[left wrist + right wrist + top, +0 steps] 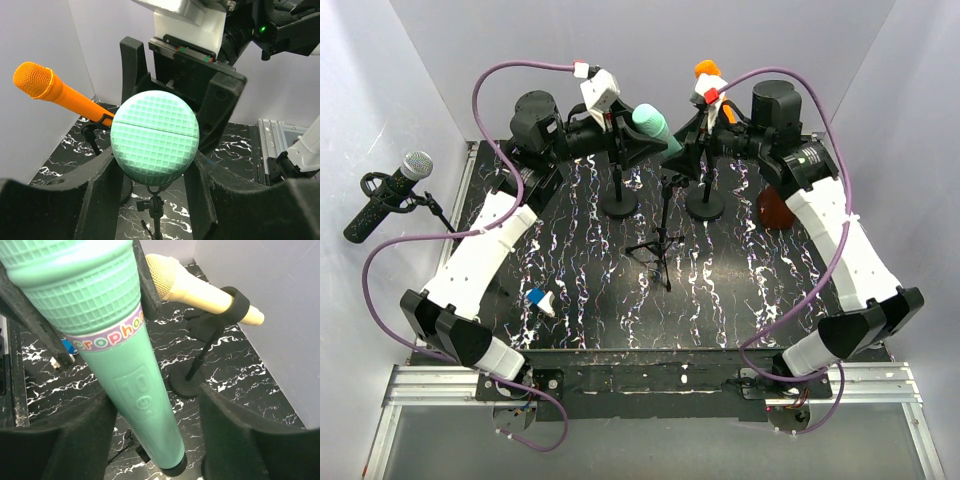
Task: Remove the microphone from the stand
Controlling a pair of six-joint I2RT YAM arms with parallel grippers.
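Note:
A teal microphone (653, 126) is held tilted in the air over the black tripod stand (661, 238). My left gripper (632, 142) is shut on its gridded head (154, 137), with a finger pressed on each side. My right gripper (690, 140) is open round the smooth body (142, 395): one finger touches it and the other stands apart. A black ring (172, 470) sits at the microphone's tail end; I cannot tell whether it is the stand's clip. The stand's top knob (154, 205) shows below the head.
An orange microphone (55, 92) is on a round-base stand (705, 206) at the back. A beige microphone (200, 287) is clipped on another stand (620, 206). A silver-headed black microphone (385, 195) stands at the left edge. A red object (772, 210) and a blue-white block (540, 300) lie on the table.

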